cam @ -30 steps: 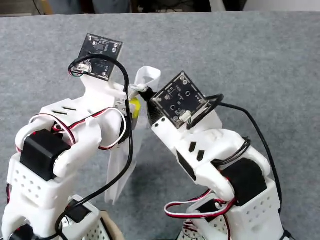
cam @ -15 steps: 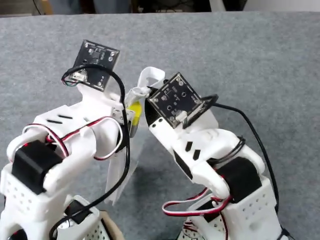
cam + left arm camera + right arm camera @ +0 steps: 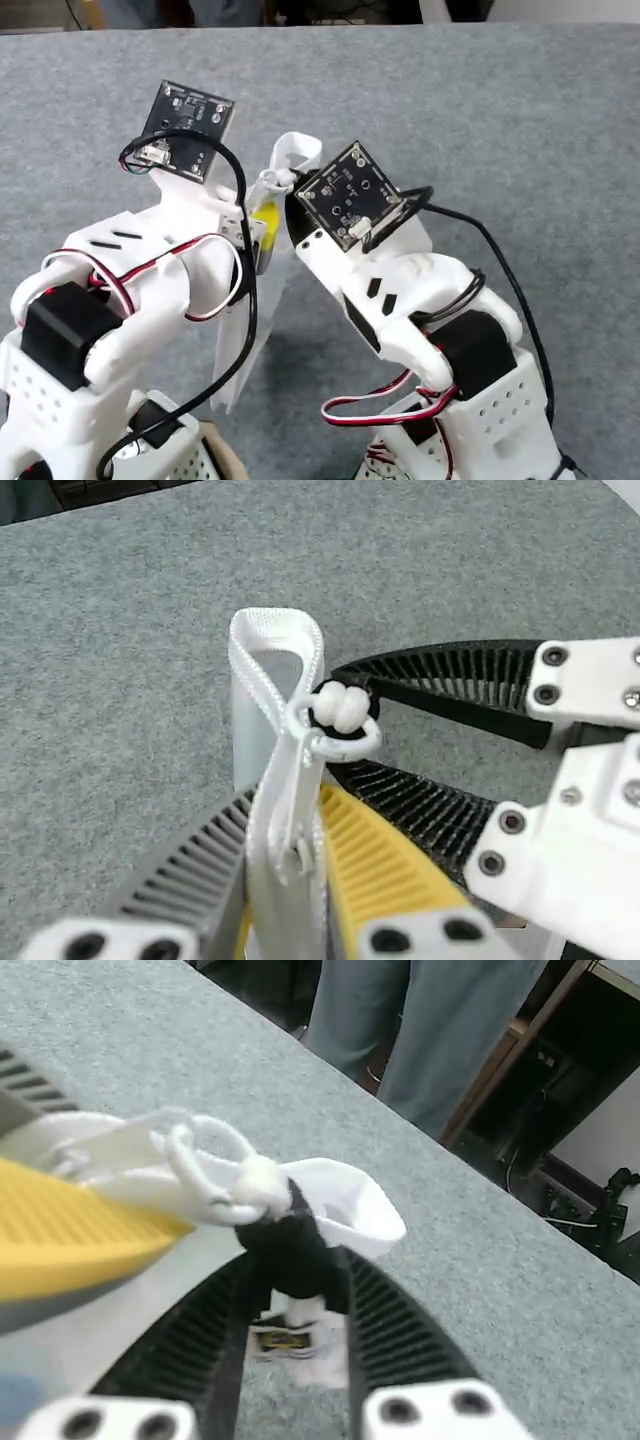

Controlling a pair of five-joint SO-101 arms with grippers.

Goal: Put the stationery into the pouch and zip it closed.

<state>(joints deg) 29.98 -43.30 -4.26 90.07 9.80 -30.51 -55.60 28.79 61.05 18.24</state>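
Pouch [image 3: 272,675], white and part see-through, with a woven fabric edge and a zip running up it, is clamped in the left gripper [image 3: 290,825] and held upright. Its top folds over in a soft loop past the fingertips. In the high view its long, flat lower part hangs down under the left gripper, between the two white arms; I cannot tell whether the bottom end touches the grey, felt-like table cover [image 3: 500,110] below. The left gripper has ribbed fingers, one yellow and one grey, pressed together flat against the two faces of the pouch. Just beyond the left gripper's tips sits the zip pull [image 3: 340,710]: a thin ring carrying a knotted white cord with rounded bead-like lumps. The right gripper [image 3: 290,1250] comes in from the opposite side to the left gripper, nearly tip to tip with it. Its black ribbed fingers taper to a point and pinch the cord of the zip pull between their tips.
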